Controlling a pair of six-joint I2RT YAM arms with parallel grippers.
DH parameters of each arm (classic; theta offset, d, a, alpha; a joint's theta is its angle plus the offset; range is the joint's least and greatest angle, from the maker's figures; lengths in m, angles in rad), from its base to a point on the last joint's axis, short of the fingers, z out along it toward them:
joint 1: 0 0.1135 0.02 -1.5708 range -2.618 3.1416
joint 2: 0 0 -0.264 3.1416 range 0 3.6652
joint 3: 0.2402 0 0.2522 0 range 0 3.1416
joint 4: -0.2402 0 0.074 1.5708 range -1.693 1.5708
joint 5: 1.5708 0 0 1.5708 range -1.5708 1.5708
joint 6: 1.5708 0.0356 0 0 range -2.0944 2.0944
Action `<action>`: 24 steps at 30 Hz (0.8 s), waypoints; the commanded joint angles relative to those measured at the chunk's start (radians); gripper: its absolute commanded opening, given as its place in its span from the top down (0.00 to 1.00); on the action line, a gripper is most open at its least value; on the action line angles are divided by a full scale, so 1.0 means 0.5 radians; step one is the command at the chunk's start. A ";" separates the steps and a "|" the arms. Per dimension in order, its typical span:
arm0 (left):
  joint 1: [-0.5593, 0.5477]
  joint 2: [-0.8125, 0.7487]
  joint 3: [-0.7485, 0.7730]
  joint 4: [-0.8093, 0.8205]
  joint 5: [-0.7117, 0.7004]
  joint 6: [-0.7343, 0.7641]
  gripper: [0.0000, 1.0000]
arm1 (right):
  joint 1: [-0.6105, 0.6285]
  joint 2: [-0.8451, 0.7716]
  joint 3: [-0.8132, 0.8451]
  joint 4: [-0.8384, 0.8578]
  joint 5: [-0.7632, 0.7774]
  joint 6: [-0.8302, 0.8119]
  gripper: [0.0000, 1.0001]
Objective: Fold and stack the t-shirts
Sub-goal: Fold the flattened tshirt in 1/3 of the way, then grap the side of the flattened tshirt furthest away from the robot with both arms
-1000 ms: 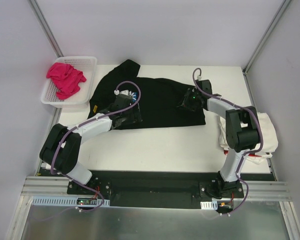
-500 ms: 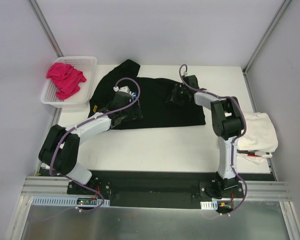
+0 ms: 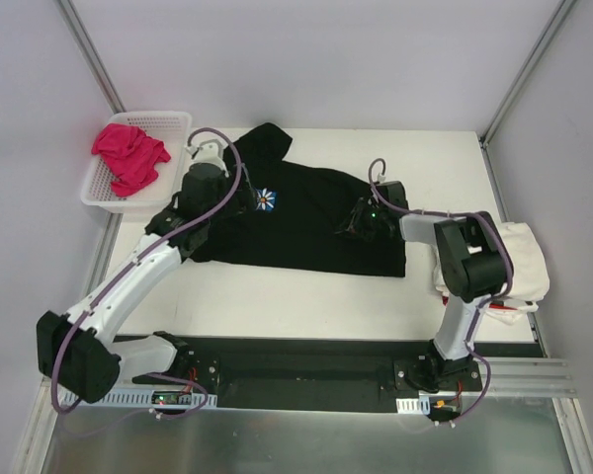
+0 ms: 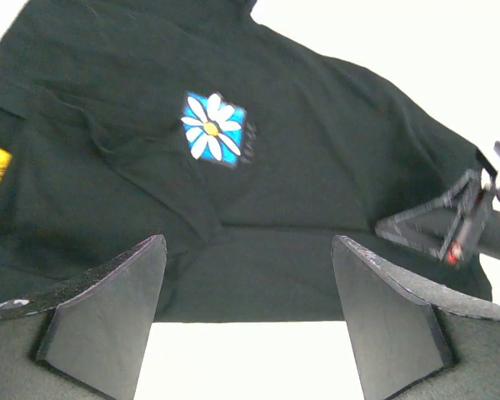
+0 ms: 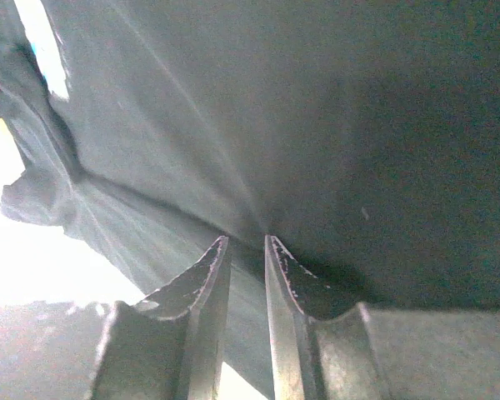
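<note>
A black t-shirt (image 3: 306, 222) lies spread across the middle of the table, its white daisy on a blue patch (image 3: 267, 200) facing up. My left gripper (image 3: 222, 193) hovers open over the shirt's left part; in the left wrist view (image 4: 248, 246) nothing sits between its fingers and the daisy (image 4: 212, 129) lies ahead. My right gripper (image 3: 361, 219) is nearly shut, down on the black t-shirt (image 5: 333, 125), with nothing between its narrow jaws (image 5: 246, 242). A bright pink t-shirt (image 3: 128, 155) lies crumpled in the basket. Cream-white t-shirts (image 3: 522, 259) are piled at the right edge.
The white mesh basket (image 3: 171, 122) stands at the table's back left corner. Grey walls with metal posts close in the table on three sides. The right arm's elbow (image 3: 471, 259) stands beside the cream-white pile.
My left arm has risen off the shirt and swung toward the back left, uncovering the daisy. The right gripper went toward the back left, then came nearer, still on the cloth. The shirt lies wider.
</note>
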State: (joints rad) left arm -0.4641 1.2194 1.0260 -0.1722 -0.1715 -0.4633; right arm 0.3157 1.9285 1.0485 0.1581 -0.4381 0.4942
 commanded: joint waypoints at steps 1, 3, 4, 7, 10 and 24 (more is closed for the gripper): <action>0.087 -0.248 0.086 -0.128 -0.166 0.150 0.20 | 0.010 -0.337 -0.348 0.037 -0.059 0.061 0.74; 0.130 -0.324 0.071 -0.140 -0.194 0.187 0.19 | 0.010 -0.530 -0.537 0.021 -0.053 0.070 0.73; 0.146 -0.343 0.059 -0.140 -0.200 0.202 0.18 | 0.019 -0.589 -0.581 -0.012 -0.047 0.070 0.73; 0.192 -0.362 0.013 -0.134 -0.203 0.196 0.17 | 0.022 -0.797 -0.670 -0.104 0.011 0.036 0.72; 0.213 -0.285 -0.015 -0.101 -0.145 0.163 0.16 | 0.001 -0.905 -0.536 -0.227 0.118 -0.080 0.71; 0.244 0.233 0.044 0.142 0.434 -0.147 0.18 | -0.738 -0.388 0.317 -0.402 0.291 -0.310 0.63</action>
State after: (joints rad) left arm -0.3511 1.3128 1.0317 -0.1745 -0.1009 -0.4622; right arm 0.0166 1.6356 1.1492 -0.0055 -0.3313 0.3771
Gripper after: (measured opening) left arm 0.835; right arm 0.359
